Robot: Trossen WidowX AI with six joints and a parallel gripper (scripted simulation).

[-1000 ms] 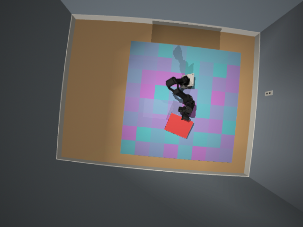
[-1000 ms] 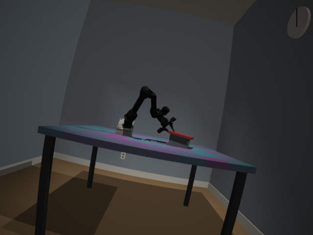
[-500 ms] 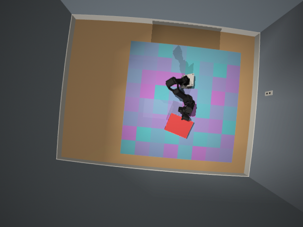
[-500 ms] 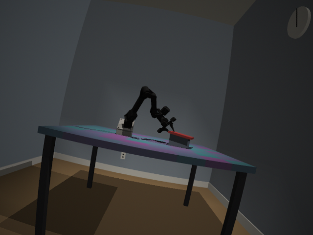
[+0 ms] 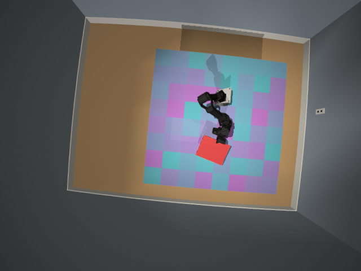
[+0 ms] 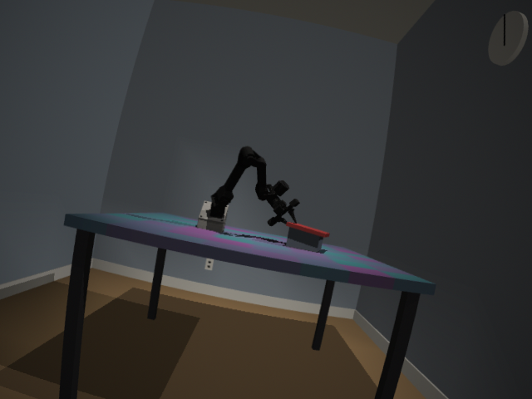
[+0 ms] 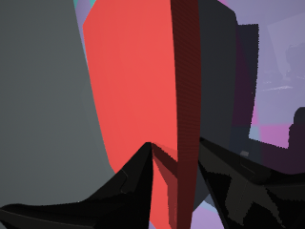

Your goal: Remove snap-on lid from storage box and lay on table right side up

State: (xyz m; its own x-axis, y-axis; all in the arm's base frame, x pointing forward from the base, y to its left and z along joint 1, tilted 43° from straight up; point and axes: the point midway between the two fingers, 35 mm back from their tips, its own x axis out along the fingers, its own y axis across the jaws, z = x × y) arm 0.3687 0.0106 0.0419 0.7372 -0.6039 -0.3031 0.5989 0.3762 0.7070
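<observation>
Tool point(image 7: 174, 172) is clamped partway closed on the near edge of the red lid point(image 7: 130, 83), one black finger point(image 7: 121, 185) on the lid's flat top, the other finger point(image 7: 232, 185) on the underside past the rim. In the wrist view the lid's dark red rim band runs edge-on between the two fingers.

Lid point(image 6: 307, 229) sits over the grey storage box point(image 6: 304, 239), tilted: the edge by the tool point(image 6: 287, 220) is raised, the far edge hangs lower over the box. Cannot tell if the far edge touches the box. From above, the lid point(image 5: 213, 149) hides the box fully, and the tool point(image 5: 220, 140) meets it at the edge nearest the arm.

Black arm point(image 6: 247, 169) arches up from a light grey base block point(image 6: 209, 221) and bends down to the lid. Base block and box stand well apart on the checkered teal, purple and pink surface point(image 5: 172, 163), which has black legs point(image 6: 75, 300).

Wall clock point(image 6: 508, 37) hangs high up on the dark wall at the right of the exterior view.
</observation>
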